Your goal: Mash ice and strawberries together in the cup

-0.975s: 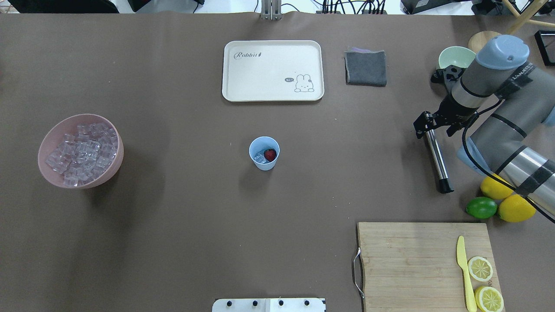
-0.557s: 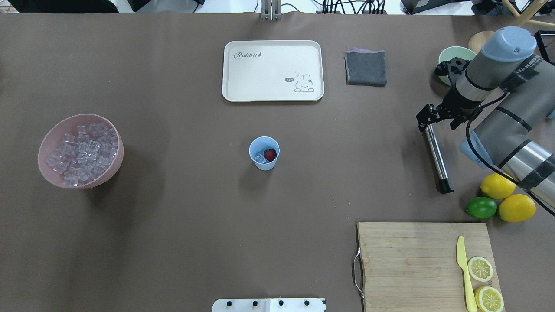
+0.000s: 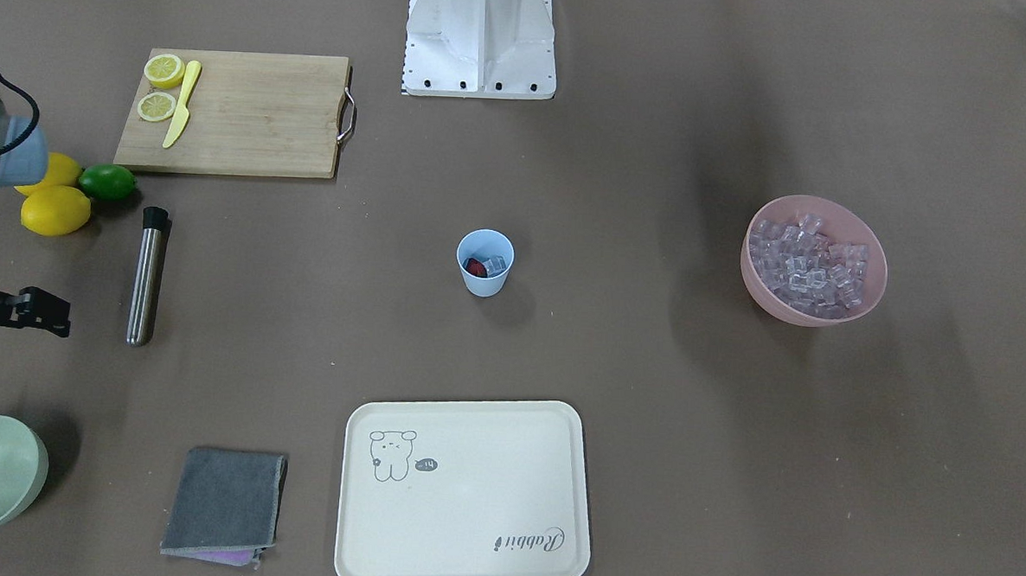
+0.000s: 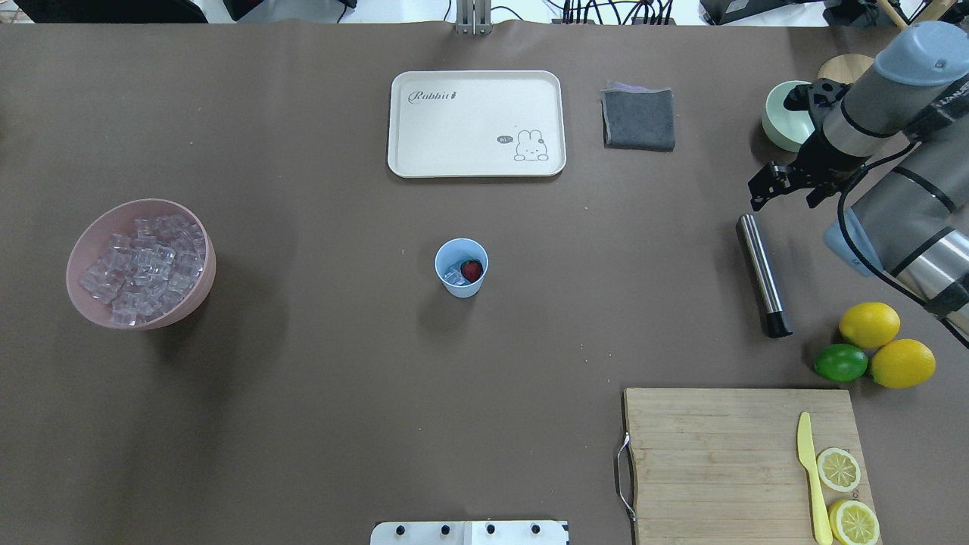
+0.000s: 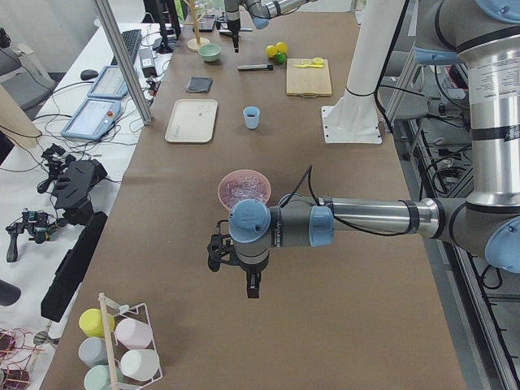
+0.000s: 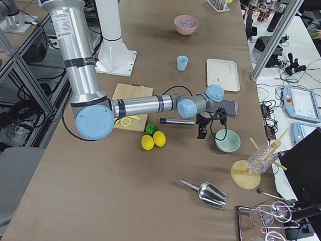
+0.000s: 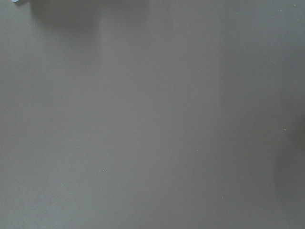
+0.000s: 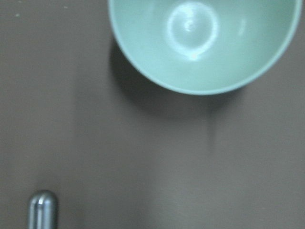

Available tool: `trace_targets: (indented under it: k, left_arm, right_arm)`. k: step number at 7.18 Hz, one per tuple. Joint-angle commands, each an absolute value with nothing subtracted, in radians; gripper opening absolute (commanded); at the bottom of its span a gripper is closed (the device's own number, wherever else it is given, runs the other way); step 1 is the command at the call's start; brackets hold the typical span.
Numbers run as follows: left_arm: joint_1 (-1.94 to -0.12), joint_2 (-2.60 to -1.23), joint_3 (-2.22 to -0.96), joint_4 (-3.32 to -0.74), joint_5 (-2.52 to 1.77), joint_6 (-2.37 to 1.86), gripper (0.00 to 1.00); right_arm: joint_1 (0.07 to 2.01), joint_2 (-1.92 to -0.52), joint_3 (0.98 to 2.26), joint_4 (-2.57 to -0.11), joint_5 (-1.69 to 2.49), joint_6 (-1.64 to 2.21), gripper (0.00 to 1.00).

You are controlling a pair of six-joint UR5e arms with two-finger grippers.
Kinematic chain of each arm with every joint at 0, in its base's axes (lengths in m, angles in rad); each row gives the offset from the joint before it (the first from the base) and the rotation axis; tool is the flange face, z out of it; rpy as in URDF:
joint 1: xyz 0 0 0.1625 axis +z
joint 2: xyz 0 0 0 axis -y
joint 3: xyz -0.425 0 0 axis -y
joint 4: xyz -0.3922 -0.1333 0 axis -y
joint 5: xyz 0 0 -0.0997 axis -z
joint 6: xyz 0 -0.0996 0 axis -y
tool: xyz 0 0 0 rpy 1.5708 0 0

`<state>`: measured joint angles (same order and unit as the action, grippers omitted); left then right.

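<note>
- Cup (image 4: 460, 291) of pale blue plastic is seen upright near the middle of the bench (image 4: 303, 393), well apart from both arms.
- A dark red strawberry (image 4: 472, 270) is seen inside it, lodged beside a few clear ice cubes (image 4: 454, 277).
- A heap of ice (image 4: 144, 265) is held in the pink bowl (image 4: 208, 281), toward the robot's left end of the bench.
- The right gripper (image 4: 787, 189) is held above the bench between the pale green bowl (image 4: 778, 125) and the steel rod (image 4: 761, 272). Its jaws are spread apart and nothing is held between them.
- The steel rod is laid flat. Its black-capped end is turned toward the two lemons (image 4: 869, 324) and the lime (image 4: 840, 363), and its bare end is near the right gripper but not touched by it.
- The left gripper (image 5: 250, 284) is shown only in the left side view, pointed down over bare bench well to the left of the pink bowl. Whether its jaws are apart or together cannot be told.
- A cream tray (image 4: 477, 83) and a folded grey cloth (image 4: 640, 119) are placed along the far side.
- A yellow knife (image 4: 810, 469) and two lemon slices (image 4: 838, 469) are laid on the wooden board (image 4: 711, 462).
</note>
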<state>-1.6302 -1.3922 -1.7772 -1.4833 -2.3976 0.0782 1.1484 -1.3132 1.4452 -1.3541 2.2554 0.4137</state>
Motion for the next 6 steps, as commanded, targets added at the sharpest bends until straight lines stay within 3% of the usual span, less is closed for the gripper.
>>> trace_targets:
  k: [1,3,6]
  left_arm:
    - [-1.629,-1.390,-1.775,-1.483,-2.398,0.078,0.98]
    - [-1.629,-1.390,-1.770,-1.483,-2.398,0.078,0.98]
    - [-1.629,-1.388,-1.770,-1.483,-2.396,0.080,0.98]
  right_arm:
    - [1.261,-1.492,1.536,-1.353,2.257,0.249,1.00]
    - [1.365,-1.627,1.655,-1.361,2.256,0.239,1.00]
    - [1.555,-1.674,1.747,-1.621,2.253,-0.051,1.00]
